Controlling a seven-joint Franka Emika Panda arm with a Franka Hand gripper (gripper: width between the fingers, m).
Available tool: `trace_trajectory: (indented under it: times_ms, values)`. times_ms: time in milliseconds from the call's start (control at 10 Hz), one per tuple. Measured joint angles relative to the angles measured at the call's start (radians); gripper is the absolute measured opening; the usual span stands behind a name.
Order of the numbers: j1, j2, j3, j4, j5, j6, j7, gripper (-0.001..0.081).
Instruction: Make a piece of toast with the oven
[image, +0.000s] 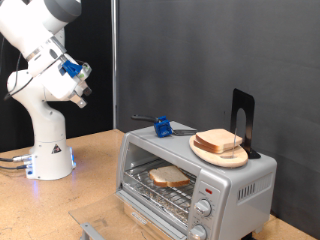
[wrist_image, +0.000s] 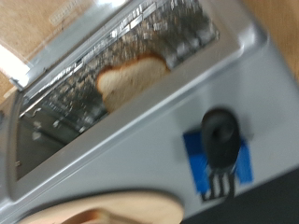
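Toast (image: 168, 177) lies in oven (image: 195, 178); gripper (image: 80, 93) seemingly raised apart.

A round wooden plate (image: 219, 154), a black-handled tool (image: 160, 126) and a black stand (image: 242, 120) sit above a wooden table (image: 90, 190).

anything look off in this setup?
Nothing spilled or damaged. Oddities: the oven door hangs open with a piece of toast on the rack, and a wooden plate of bread sits on the oven's top.
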Motion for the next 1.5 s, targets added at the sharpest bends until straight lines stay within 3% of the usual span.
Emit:
trace_trajectory:
  times_ms: [200,400,500,600,800,900,1200,1400,1500]
  values:
    - [-0.051,0.0,-0.011,-0.015,0.02,0.002,0.2,0.0808]
    - [-0.121,0.02,0.003,-0.021,-0.031,0.002,0.385,0.0808]
    - [-0.118,0.019,0.003,-0.02,-0.031,-0.008,0.349,0.0808]
    - [-0.119,0.026,-0.003,-0.01,-0.059,-0.083,0.377,0.0808]
    - [-0.138,0.099,-0.014,0.036,-0.096,-0.204,0.534,0.0808]
    - [-0.15,0.157,-0.015,0.054,-0.096,-0.195,0.587,0.0808]
    - [-0.171,0.303,-0.015,0.098,-0.08,-0.028,0.627,0.0808]
    - [-0.18,0.371,-0.02,0.13,-0.082,0.03,0.596,0.0808]
    - [-0.18,0.37,-0.02,0.13,-0.082,0.026,0.597,0.0808]
